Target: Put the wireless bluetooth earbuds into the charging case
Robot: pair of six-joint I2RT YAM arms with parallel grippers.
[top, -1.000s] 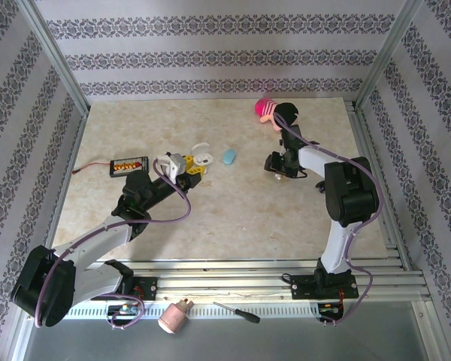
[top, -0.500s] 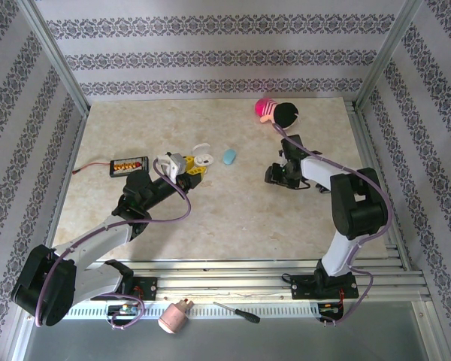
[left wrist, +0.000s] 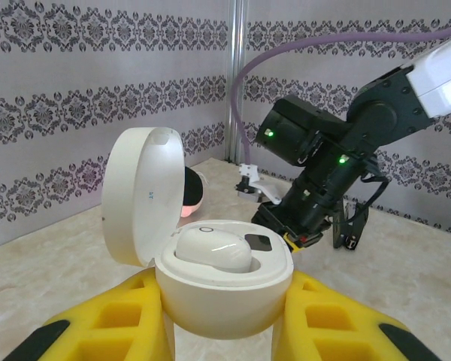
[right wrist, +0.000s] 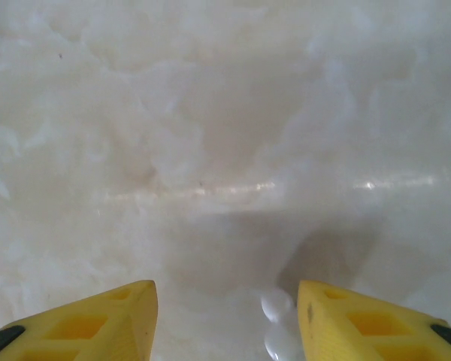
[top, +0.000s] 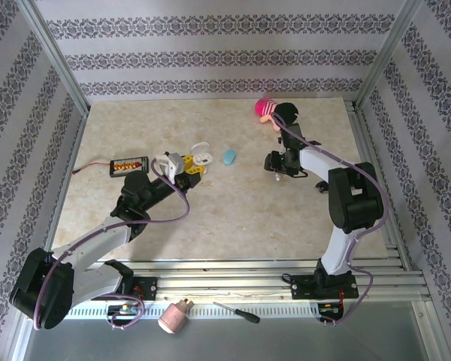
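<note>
My left gripper [top: 193, 168] is shut on the white charging case [left wrist: 224, 297], yellow fingers [left wrist: 109, 320] pressing both sides. The case's lid [left wrist: 143, 192] stands open, and one white earbud [left wrist: 210, 247] sits in a well. From above, the case [top: 201, 159] is left of centre. My right gripper [top: 278, 167] points down close over the table. It is open [right wrist: 229, 323], and a small glossy white earbud [right wrist: 278, 325] lies on the table just inside its right finger [right wrist: 346, 320], not gripped.
A light blue pebble-shaped case [top: 228, 156] lies shut between the two grippers. A pink and black toy [top: 274, 111] sits at the back. A black gadget with a red wire [top: 128, 165] lies far left. A screwdriver [top: 237, 313] rests below the table's front rail.
The right arm swung slightly out to the right and came back, its gripper ending almost where it was. The left arm and the case have not moved.
</note>
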